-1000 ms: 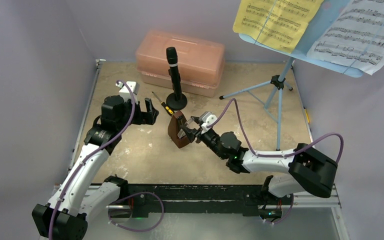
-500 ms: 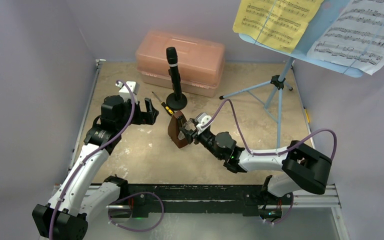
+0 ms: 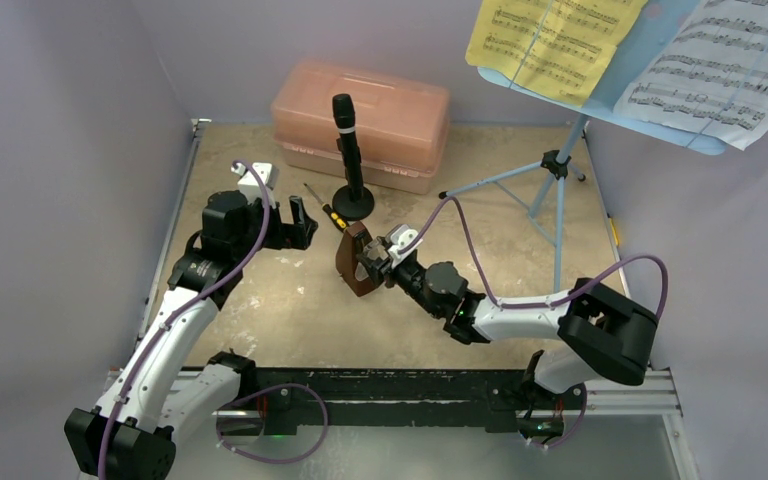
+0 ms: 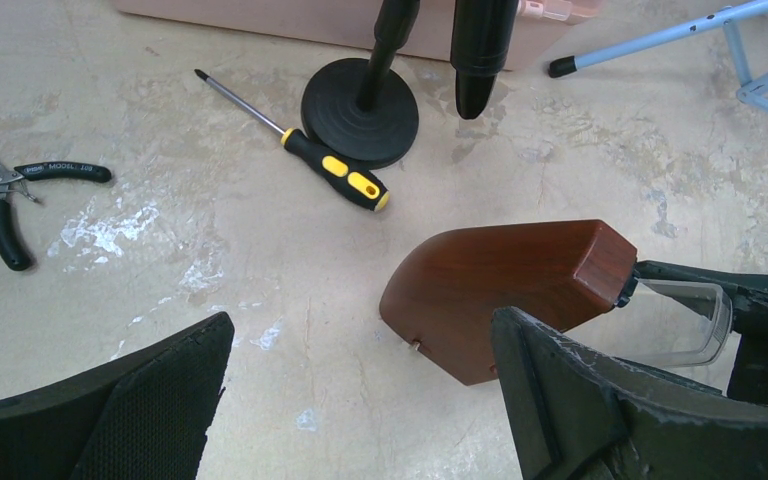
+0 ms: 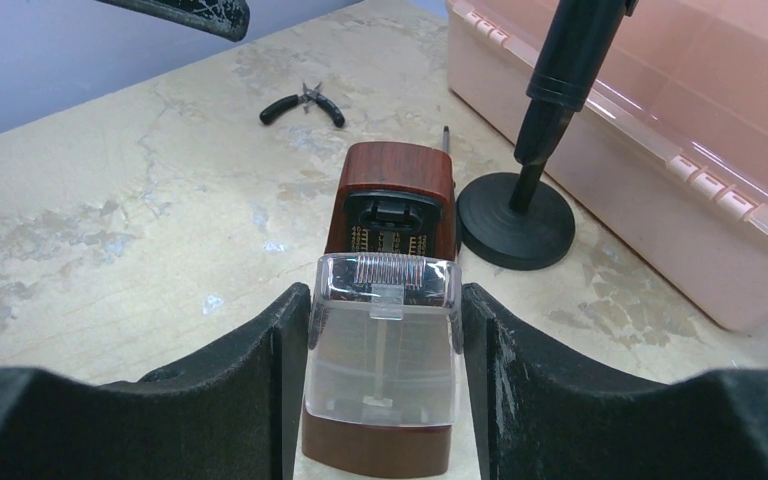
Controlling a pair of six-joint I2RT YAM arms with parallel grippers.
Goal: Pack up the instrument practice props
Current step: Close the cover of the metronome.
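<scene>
Since a second ago the right arm's elbow and forearm have been drawn leftward and the right gripper (image 3: pixel 372 262) lowered slightly; the brown wooden metronome (image 3: pixel 357 265) is seen in nearly the same spot, near the middle of the table. It is upright, its narrow end up; both fingers are pressed against the sides of its clear front cover, so it is gripped; whether its base touches the table cannot be told. The right arm is stretched low from the near right corner, wrist pointing left.

The left gripper (image 3: pixel 300 222) is held wide apart and grips nothing, just left of the metronome (image 4: pixel 505 285); the left arm is raised from the near left corner and bent at the elbow.

Just behind the metronome (image 5: pixel 390 215) the black microphone (image 3: pixel 347 150) is stood upright on its round base; a yellow-handled screwdriver (image 4: pixel 335 175) is laid against that base and small pliers (image 4: pixel 10 190) further left. A translucent pink case (image 3: pixel 360 120) is set along the far edge. The light-blue music stand (image 3: pixel 560 190) is placed at the far right corner, a yellow page (image 3: pixel 550 40) and a white page (image 3: pixel 720 70) resting on it.

The table is mottled beige and is enclosed by lilac walls (image 3: pixel 60 150).
</scene>
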